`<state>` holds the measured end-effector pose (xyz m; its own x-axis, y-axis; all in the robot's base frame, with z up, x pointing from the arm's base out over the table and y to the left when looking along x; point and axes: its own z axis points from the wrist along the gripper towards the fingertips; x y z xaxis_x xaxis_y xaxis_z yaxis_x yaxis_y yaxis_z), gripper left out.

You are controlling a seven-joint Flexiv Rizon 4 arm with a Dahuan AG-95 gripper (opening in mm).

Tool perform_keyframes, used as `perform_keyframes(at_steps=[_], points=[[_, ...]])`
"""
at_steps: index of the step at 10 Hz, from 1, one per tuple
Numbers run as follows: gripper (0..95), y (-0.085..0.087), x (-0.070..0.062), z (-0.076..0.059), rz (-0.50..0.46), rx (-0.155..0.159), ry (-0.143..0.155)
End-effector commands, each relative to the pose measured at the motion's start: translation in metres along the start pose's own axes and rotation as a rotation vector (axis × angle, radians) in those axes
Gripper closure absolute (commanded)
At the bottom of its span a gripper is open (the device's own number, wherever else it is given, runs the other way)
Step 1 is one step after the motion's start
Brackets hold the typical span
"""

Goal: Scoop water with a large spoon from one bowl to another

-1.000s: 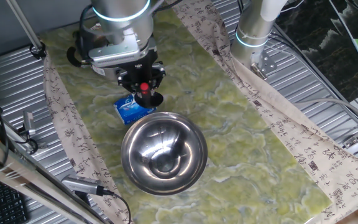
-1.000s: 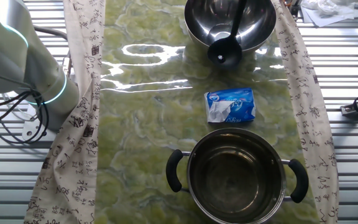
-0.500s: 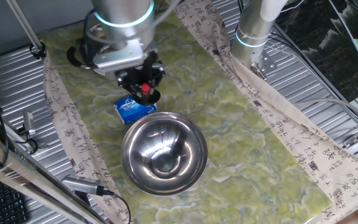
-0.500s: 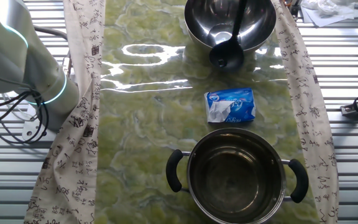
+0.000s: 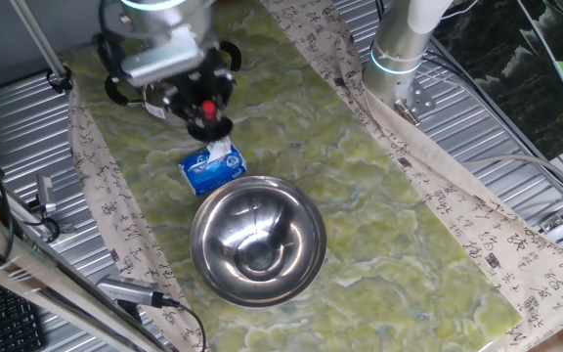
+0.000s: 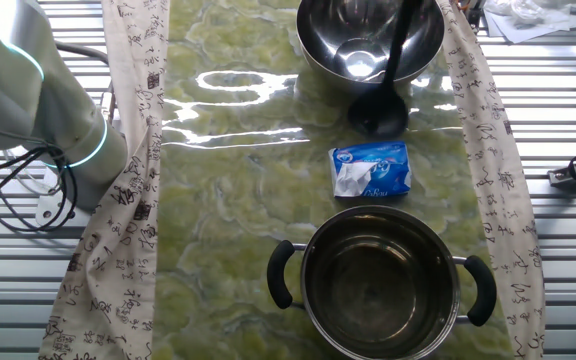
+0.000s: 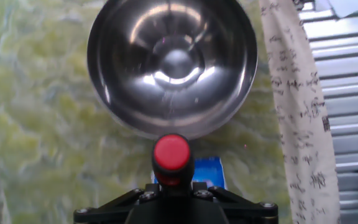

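My gripper (image 5: 206, 115) is shut on the large spoon's dark handle, just below its round red end (image 5: 203, 107). In the hand view the red end (image 7: 171, 152) stands above my gripper (image 7: 173, 190). The other fixed view shows the spoon (image 6: 396, 50) hanging upright, its dark scoop (image 6: 378, 118) outside the steel bowl (image 6: 368, 35), between the bowl and the steel pot (image 6: 383, 285). The bowl also shows in one fixed view (image 5: 257, 242) and the hand view (image 7: 173, 62). Water shows only as a sheen in the bowl; I cannot tell what the scoop holds.
A blue-and-white tissue pack (image 6: 370, 168) lies between bowl and pot, also in one fixed view (image 5: 213, 168) and the hand view (image 7: 211, 172). The pot has black side handles (image 6: 280, 274). The arm's base (image 6: 38, 90) stands at the mat's edge. Patterned cloth strips (image 6: 488, 150) border the green mat.
My gripper has moved away from the bowl toward the pot side with the spoon. The scoop has left the bowl's rim and now hangs near the tissue pack.
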<state>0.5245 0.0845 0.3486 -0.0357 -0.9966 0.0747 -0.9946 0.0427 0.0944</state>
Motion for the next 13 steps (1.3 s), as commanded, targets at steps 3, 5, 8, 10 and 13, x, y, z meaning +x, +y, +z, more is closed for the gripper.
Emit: perform_keyframes(at_steps=[3,5,8,10,13], points=[[95.0,0.002,0.059,-0.018,-0.108,-0.015,0.040],[95.0,0.006,0.076,-0.022,-0.146,-0.012,0.052],[95.0,0.013,0.105,-0.020,-0.190,-0.003,0.056],[95.0,0.019,0.121,-0.015,-0.206,0.008,0.056],[95.0,0.021,0.129,-0.007,-0.210,0.024,0.060]])
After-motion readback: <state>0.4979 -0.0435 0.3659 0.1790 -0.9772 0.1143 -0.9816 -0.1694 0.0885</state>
